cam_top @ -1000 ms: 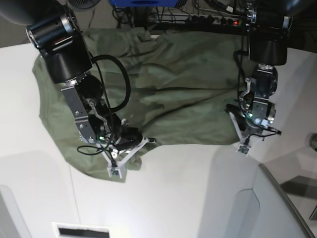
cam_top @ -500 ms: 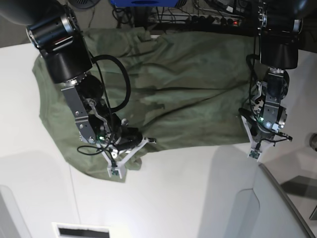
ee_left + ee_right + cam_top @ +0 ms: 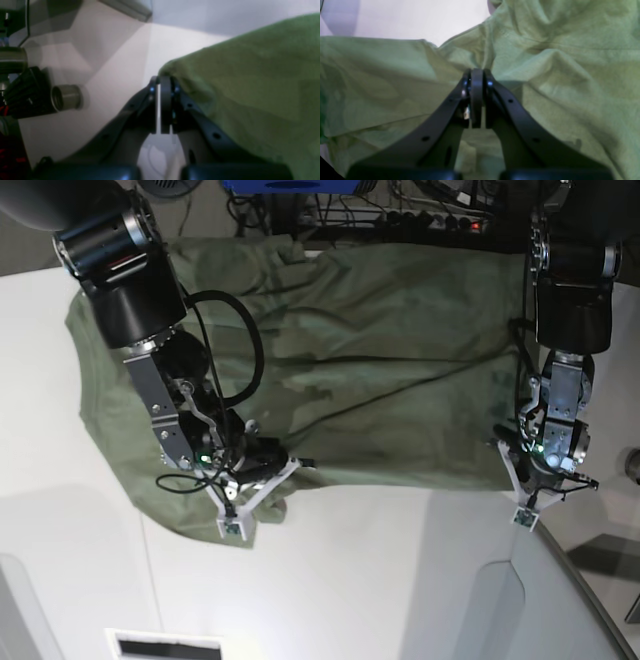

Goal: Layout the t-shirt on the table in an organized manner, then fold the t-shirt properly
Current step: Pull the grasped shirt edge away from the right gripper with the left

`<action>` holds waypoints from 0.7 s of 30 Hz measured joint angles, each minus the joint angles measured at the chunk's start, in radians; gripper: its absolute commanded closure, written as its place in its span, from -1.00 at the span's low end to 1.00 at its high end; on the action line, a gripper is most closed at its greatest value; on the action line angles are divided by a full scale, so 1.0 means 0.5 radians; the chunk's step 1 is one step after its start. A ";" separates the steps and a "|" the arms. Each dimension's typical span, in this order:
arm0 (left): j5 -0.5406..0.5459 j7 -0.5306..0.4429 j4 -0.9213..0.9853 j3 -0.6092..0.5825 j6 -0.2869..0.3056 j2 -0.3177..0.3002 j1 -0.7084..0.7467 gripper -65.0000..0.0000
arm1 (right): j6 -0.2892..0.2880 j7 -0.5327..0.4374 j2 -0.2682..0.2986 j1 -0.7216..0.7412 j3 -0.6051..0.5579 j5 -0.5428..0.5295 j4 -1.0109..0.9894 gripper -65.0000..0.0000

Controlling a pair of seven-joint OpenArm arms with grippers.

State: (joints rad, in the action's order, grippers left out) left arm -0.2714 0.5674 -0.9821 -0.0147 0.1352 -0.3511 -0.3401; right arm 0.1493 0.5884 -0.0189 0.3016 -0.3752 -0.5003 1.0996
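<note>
Both claws are clamped on cloth. Largest in the scene is the white table, which carries everything. Spread across its far half lies the olive-green t-shirt, wrinkled, with long creases running across it and one side bunched near the base view's left. Its near hem runs in a fairly straight line between the two arms.

At the base view's left, the right claw pinches a fold of the t-shirt near the bunched lower corner; its wrist view shows the jaws pressed together with green fabric all around them. At the base view's right, the left claw grips the opposite hem corner, jaws together on the cloth edge, bare table beside it in its wrist view.
</note>
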 measured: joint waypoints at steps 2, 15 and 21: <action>-0.003 -0.003 0.024 0.000 0.000 -0.002 -0.021 1.00 | 0.000 -0.001 -0.001 0.000 0.000 -0.001 0.000 1.00; -0.002 -0.115 0.138 -0.200 0.006 -0.003 -0.236 1.00 | 0.001 -0.002 0.000 0.000 0.001 0.000 0.000 1.00; -0.002 -0.112 0.137 -0.210 0.006 -0.008 -0.307 1.00 | 0.000 -0.002 0.000 -0.001 0.000 0.000 0.000 1.00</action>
State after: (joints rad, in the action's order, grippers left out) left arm -0.2722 0.5114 -0.9138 -0.1196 0.1383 -0.3550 -0.4934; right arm 0.1493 0.5873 -0.0189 0.3012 -0.3752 -0.5003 1.0996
